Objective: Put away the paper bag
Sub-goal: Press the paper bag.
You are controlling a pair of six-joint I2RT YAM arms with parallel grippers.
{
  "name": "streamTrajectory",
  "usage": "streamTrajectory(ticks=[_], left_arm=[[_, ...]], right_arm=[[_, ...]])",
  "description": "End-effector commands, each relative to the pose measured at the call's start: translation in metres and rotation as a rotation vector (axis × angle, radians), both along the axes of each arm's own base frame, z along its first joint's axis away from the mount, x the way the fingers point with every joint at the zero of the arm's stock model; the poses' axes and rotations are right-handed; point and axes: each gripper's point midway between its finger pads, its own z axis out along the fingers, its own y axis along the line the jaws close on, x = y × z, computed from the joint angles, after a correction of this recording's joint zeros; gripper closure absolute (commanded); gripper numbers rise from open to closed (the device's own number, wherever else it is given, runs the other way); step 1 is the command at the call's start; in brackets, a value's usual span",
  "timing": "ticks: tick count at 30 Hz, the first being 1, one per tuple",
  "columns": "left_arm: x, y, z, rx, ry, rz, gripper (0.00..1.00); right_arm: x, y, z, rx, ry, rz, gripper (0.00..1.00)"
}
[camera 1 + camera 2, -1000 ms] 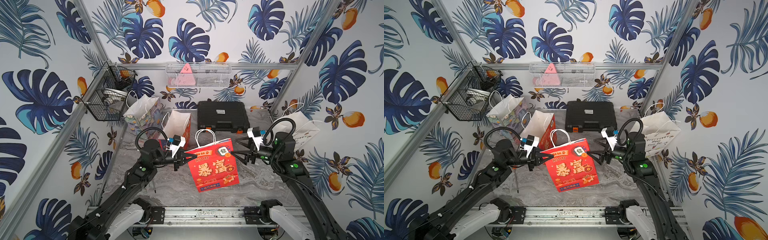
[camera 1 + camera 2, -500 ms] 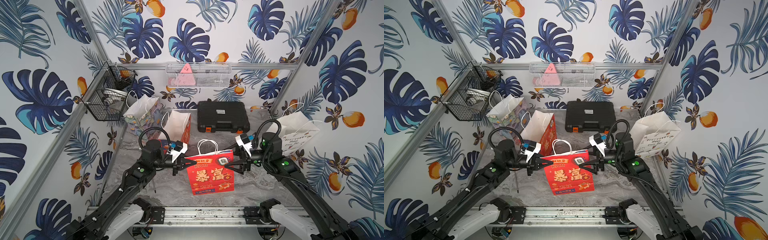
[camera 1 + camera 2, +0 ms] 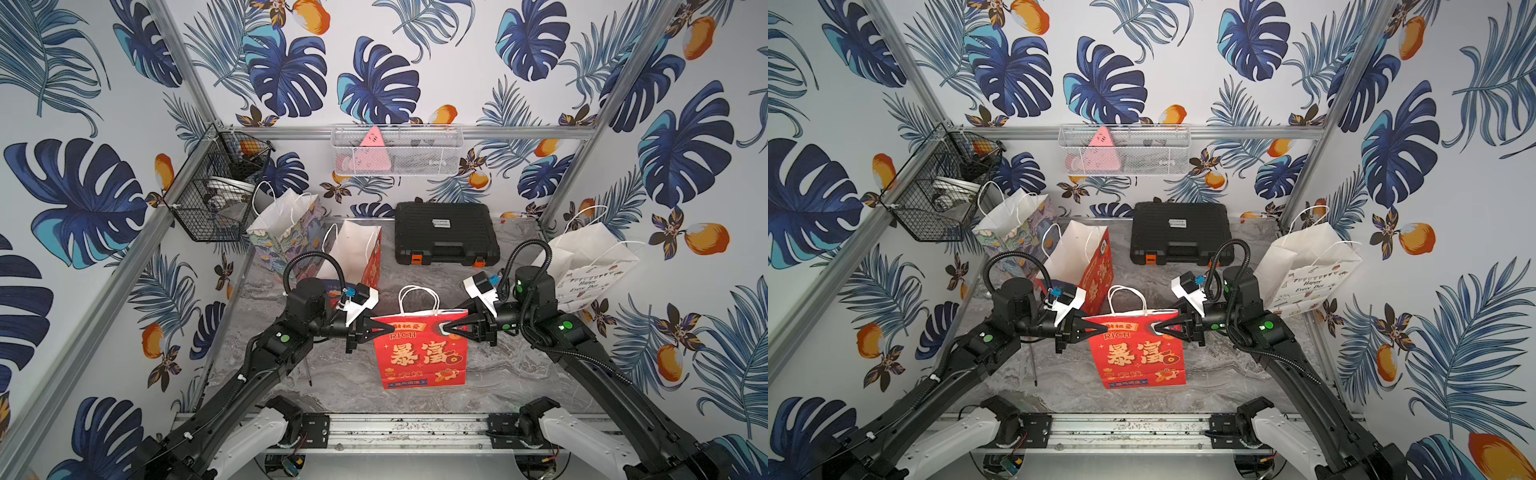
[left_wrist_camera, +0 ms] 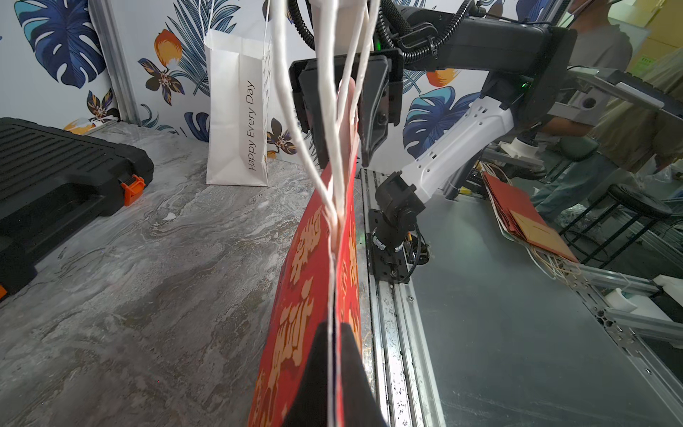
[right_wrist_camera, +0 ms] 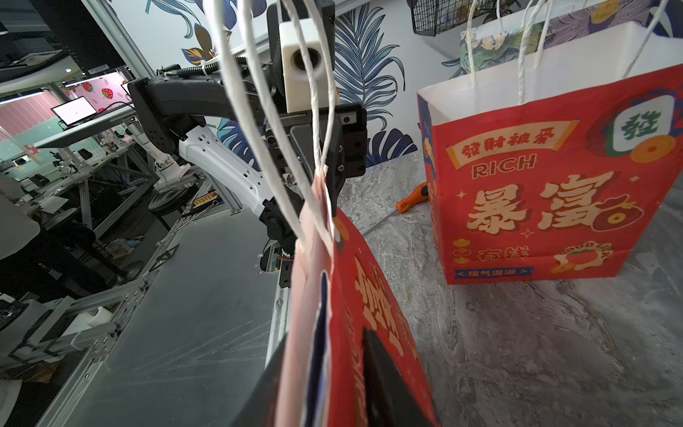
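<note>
Red bag [image 3: 419,357] is at front centre of the table [image 3: 316,386], pressed flat and upright, printed face toward the rail, between the two arms. Whether its bottom edge touches the table cannot be told. Left gripper [image 3: 390,328] is clenched on the bag's upper left edge; in the left wrist view both black fingers [image 4: 314,373] lie tight against the paper. Right gripper [image 3: 442,328] is still closing on the upper right edge; in the right wrist view one finger [image 5: 373,369] is at the printed face and the other sits on the far side of the folded paper. Both top views show the two grippers level with each other, tips pointing inward along the bag's top band. White cord handles [image 3: 417,299] stand up above the rim, between the grippers. Behind the left gripper stands a second red bag [image 3: 374,262], open, with a floral bag [image 3: 286,237] just beyond it near the back left corner. Black case [image 3: 444,232] lies at back centre. White bag [image 3: 582,266] stands at the right wall. A screwdriver [image 5: 412,199] lies on the table on the left side.
</note>
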Motion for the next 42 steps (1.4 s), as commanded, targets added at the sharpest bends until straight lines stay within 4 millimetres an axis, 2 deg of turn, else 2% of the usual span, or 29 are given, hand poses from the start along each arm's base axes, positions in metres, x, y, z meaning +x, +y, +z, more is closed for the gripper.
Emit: streamTrajectory(ticks=[1, 4, 5, 9, 11, 14, 16, 20, 23, 26, 31, 33, 34, 36, 38, 39, 40, 42], left_arm=[[0.000, -0.001, 0.008, -0.015, -0.009, -0.003, 1.00], [0.002, 0.000, 0.008, -0.010, 0.002, 0.012, 1.00], [0.004, 0.000, 0.008, -0.007, 0.007, 0.026, 0.98], [0.012, 0.004, 0.012, -0.031, 0.032, 0.107, 0.68], [0.016, 0.006, 0.018, -0.092, 0.064, 0.148, 0.49], [0.017, 0.007, 0.027, -0.195, 0.114, 0.172, 0.30], [0.017, 0.007, 0.034, -0.263, 0.144, 0.164, 0.23], [0.019, 0.007, 0.045, -0.357, 0.169, 0.153, 0.26], [0.018, 0.005, 0.047, -0.373, 0.171, 0.124, 0.36], [0.014, 0.005, 0.050, -0.386, 0.154, 0.103, 0.54], [0.013, 0.008, 0.048, -0.377, 0.115, 0.123, 0.91], [0.014, 0.008, 0.045, -0.365, 0.104, 0.129, 0.99], [0.014, 0.007, 0.043, -0.355, 0.101, 0.131, 1.00], [0.014, 0.007, 0.040, -0.334, 0.094, 0.131, 0.98], [0.013, 0.007, 0.036, -0.310, 0.088, 0.131, 0.64], [0.011, 0.007, 0.035, -0.298, 0.082, 0.130, 0.52], [0.010, 0.007, 0.032, -0.281, 0.084, 0.127, 0.46], [0.005, 0.006, 0.027, -0.251, 0.090, 0.108, 0.42]], right_arm=[[-0.001, 0.001, 0.002, 0.008, -0.023, 0.019, 0.86], [0.001, 0.002, 0.002, 0.003, -0.029, 0.016, 1.00], [0.001, 0.002, 0.003, 0.004, -0.037, 0.015, 1.00], [0.004, 0.001, 0.010, 0.014, -0.072, -0.011, 1.00], [0.004, 0.001, 0.017, 0.030, -0.097, -0.023, 1.00], [0.002, -0.001, 0.026, 0.052, -0.129, -0.029, 1.00], [0.001, -0.001, 0.029, 0.059, -0.139, -0.031, 1.00], [0.002, 0.000, 0.028, 0.053, -0.141, -0.026, 1.00], [0.004, 0.000, 0.031, 0.061, -0.152, -0.040, 1.00], [0.008, 0.000, 0.035, 0.076, -0.159, -0.060, 1.00], [0.010, 0.001, 0.033, 0.070, -0.139, -0.064, 1.00], [0.010, 0.001, 0.035, 0.074, -0.137, -0.060, 1.00], [0.009, 0.001, 0.036, 0.077, -0.134, -0.060, 1.00], [0.008, 0.000, 0.040, 0.086, -0.143, -0.061, 1.00], [0.007, -0.001, 0.045, 0.097, -0.151, -0.069, 1.00], [0.006, -0.001, 0.047, 0.103, -0.155, -0.074, 1.00], [0.006, -0.002, 0.050, 0.110, -0.164, -0.080, 1.00], [0.005, -0.003, 0.055, 0.119, -0.179, -0.089, 1.00]])
